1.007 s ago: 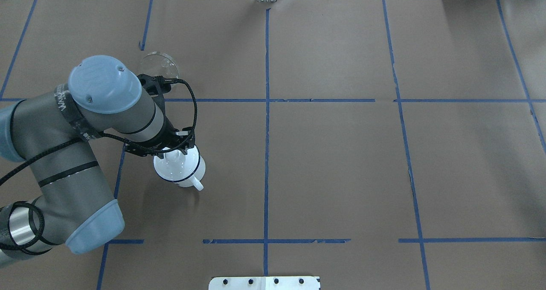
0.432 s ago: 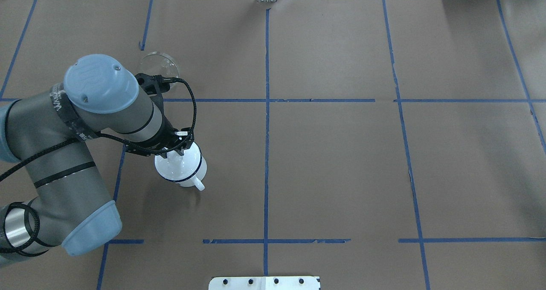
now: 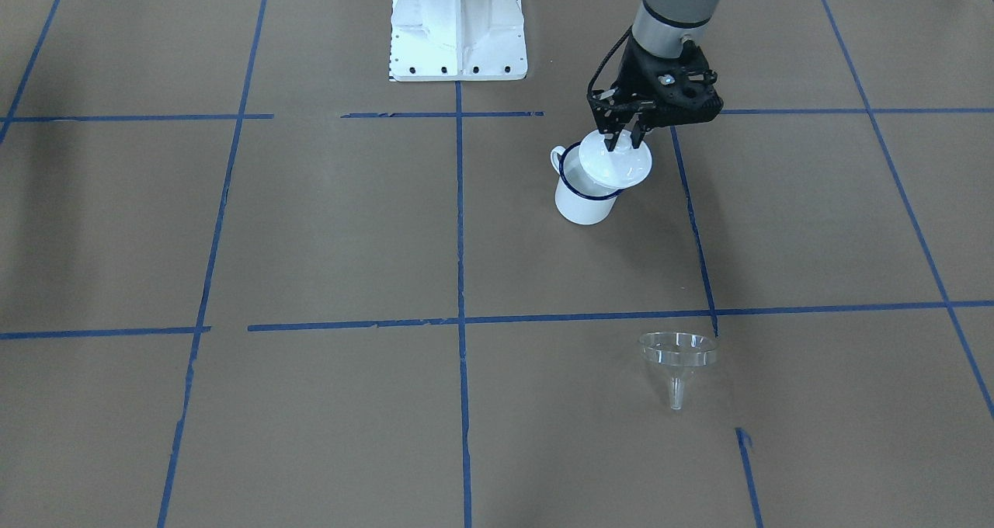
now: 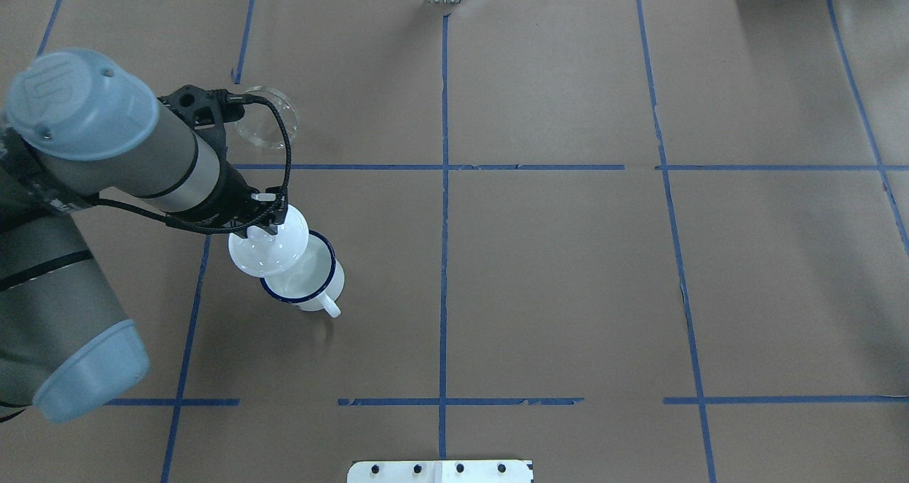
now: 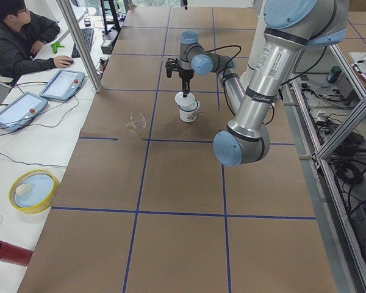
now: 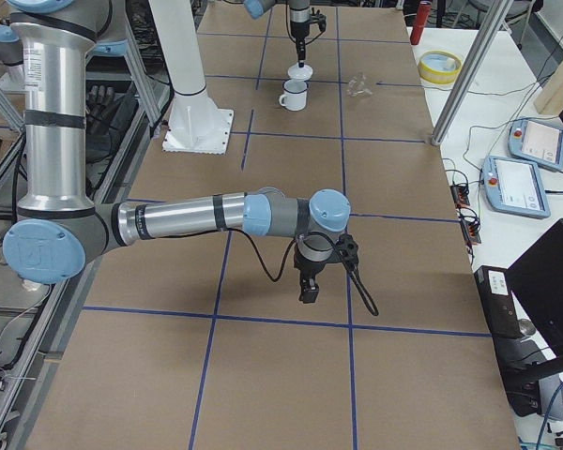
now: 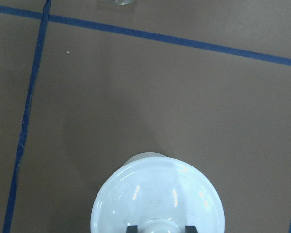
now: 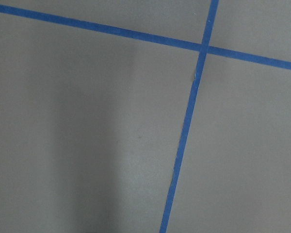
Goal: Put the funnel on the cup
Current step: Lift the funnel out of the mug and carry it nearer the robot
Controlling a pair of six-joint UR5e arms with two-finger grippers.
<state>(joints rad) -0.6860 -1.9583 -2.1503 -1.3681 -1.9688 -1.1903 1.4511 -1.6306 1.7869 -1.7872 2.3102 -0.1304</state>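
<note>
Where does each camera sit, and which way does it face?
Front-facing: across the table, facing the robot's base; left tool holds the lid, lifted off the mug.
Overhead: behind the robot, looking forward and down; left arm enters at left.
Exterior left: table's end; left arm near.
Exterior right: opposite end; right arm near, right tool above the table.
Left wrist: looks down past the lid at the table; fingertips show.
Right wrist: only table and tape.
Shared: front-facing and overhead both show the funnel.
</note>
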